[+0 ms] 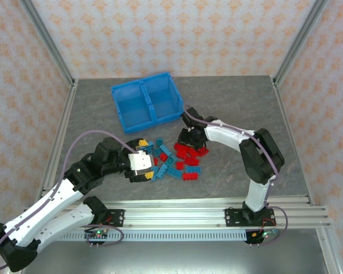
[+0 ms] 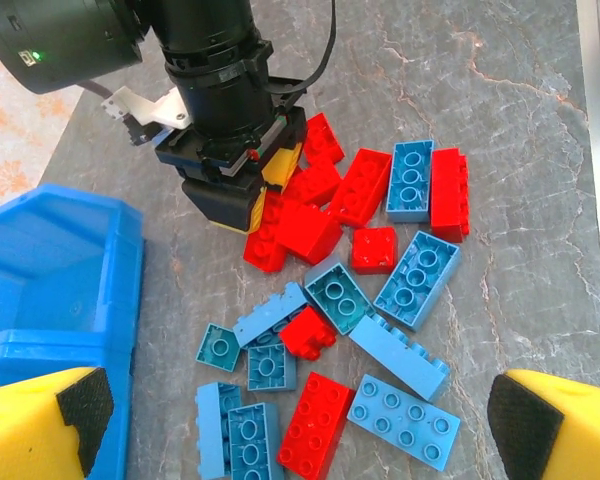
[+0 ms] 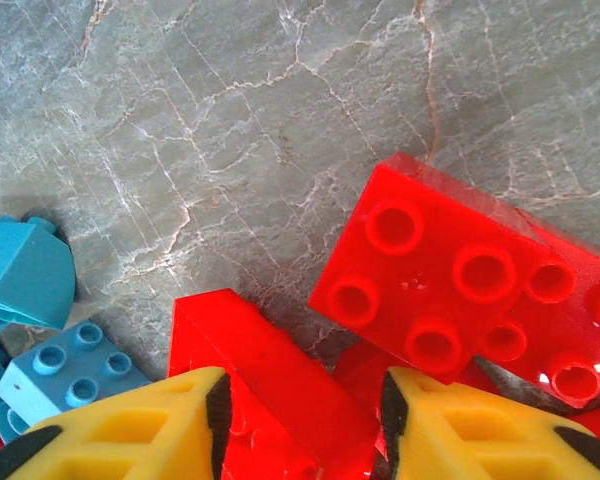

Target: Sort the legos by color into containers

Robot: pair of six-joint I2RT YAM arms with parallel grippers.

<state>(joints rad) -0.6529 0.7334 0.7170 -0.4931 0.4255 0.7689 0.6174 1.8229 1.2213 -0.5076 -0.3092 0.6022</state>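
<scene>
In the top external view, the containers (image 1: 131, 111), two compartments of one blue bin (image 1: 147, 101), stand toward the far edge of the table (image 1: 246, 103), left of its middle, and both look bare; we judge that sorting is not yet under way. The legos (image 1: 177, 161) lie in a mixed red and teal heap between the bin and the near edge, where either arm can reach them. The left pincer (image 1: 153, 159) hangs at the heap's left side, jaws spread wide with nothing held; the right pincer (image 1: 186, 141) points down into the red, far part of the heap, near the bin's near right corner. In the left wrist view, the left pincer (image 2: 300, 425) frames the bricks below it and grips none, and the right pincer (image 2: 263, 205) stands upright over a red brick (image 2: 302, 232) at the far side of the heap. In the right wrist view, the right pincer (image 3: 300, 420) is narrow, its yellow fingers (image 3: 130, 435) flanking that red brick (image 3: 270, 365), which lies tilted, a smooth side up, between them; we cannot tell whether both pads (image 3: 218, 415) bear on it. We judge this to be a pick of one red brick, taken from the side of the heap nearest the bin.
</scene>
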